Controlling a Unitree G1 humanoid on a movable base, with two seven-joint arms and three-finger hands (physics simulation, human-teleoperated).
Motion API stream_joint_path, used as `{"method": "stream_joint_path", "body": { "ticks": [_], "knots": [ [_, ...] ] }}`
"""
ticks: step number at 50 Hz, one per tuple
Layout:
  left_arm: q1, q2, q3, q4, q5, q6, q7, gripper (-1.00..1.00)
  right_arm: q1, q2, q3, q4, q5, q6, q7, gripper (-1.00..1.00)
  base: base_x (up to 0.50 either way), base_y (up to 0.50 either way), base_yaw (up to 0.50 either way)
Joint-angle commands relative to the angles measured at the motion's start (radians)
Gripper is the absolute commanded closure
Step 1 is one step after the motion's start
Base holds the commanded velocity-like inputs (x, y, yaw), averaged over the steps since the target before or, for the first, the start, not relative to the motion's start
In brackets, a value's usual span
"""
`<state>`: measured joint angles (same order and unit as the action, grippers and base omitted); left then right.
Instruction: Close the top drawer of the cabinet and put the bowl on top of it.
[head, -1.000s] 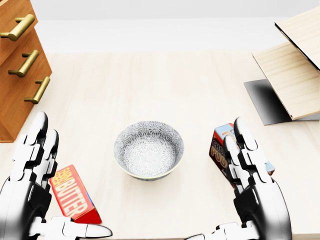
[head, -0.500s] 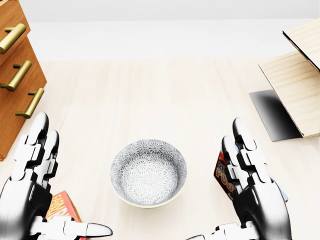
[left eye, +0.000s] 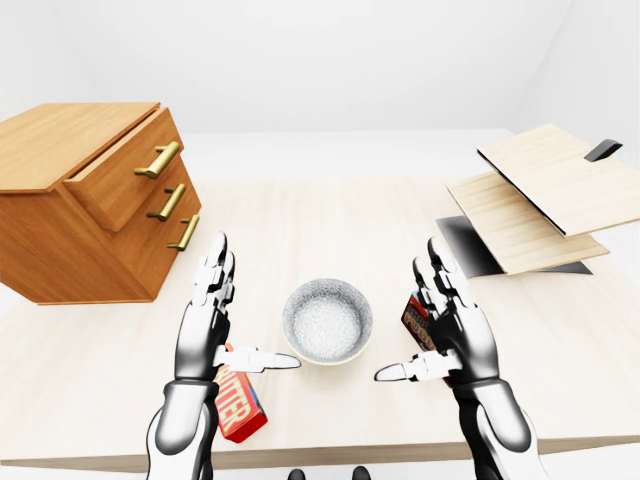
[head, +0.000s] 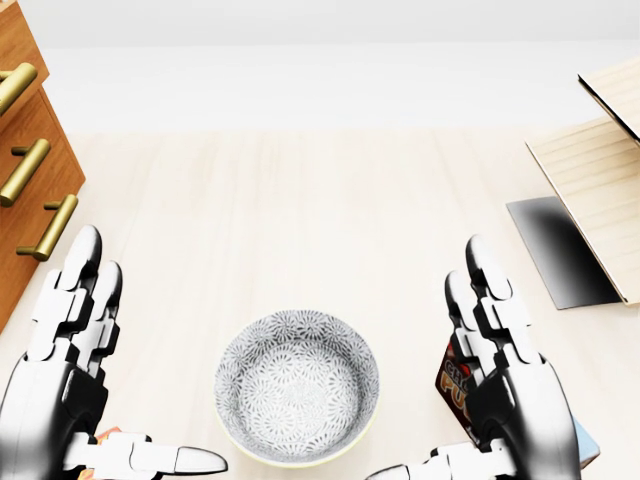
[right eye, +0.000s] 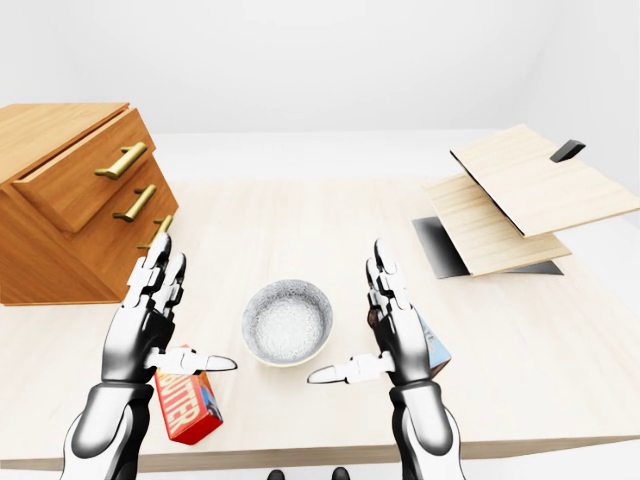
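The grey patterned bowl sits on the pale wooden table, low in the head view and between my two hands. My left hand stands open to the bowl's left, fingers straight up and thumb pointing at the bowl without touching it. To its right, my right hand mirrors that pose, also open and apart from the bowl. The brown cabinet stands at the left of the left-eye view. Its top drawer, with a brass handle, juts out past the two lower drawers.
A red butter box lies by my left wrist, and a dark pudding box stands just behind my right hand. Pale wooden boards lean over a dark mat at the right. The table's near edge runs just below my hands.
The whole picture has shifted: the camera moved, so bowl, boxes and cabinet slid down and the cabinet leftward in the head view. Both hands keep their open pose in the picture.
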<state>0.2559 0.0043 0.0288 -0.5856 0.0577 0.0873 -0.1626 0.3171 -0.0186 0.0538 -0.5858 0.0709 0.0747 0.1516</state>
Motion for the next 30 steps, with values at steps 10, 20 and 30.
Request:
{"method": "stream_joint_path", "body": {
  "ticks": [10, 20, 30],
  "knots": [
    [-0.002, 0.001, -0.003, 0.008, 0.002, 0.0, 0.002, -1.0, -0.001, 0.006, -0.008, 0.012, -0.018, -0.045, -0.022, -1.0, 0.0, 0.0, 0.0],
    [-0.003, 0.001, -0.003, 0.008, 0.002, 0.0, 0.004, -1.0, 0.006, 0.004, 0.004, 0.017, -0.035, -0.068, -0.031, -1.0, 0.0, 0.0, 0.0],
    [-0.003, 0.0, -0.002, 0.007, 0.002, 0.0, 0.004, -1.0, 0.013, 0.001, 0.006, 0.008, -0.028, -0.07, -0.029, -1.0, 0.0, 0.35, 0.0]
  ]
}}
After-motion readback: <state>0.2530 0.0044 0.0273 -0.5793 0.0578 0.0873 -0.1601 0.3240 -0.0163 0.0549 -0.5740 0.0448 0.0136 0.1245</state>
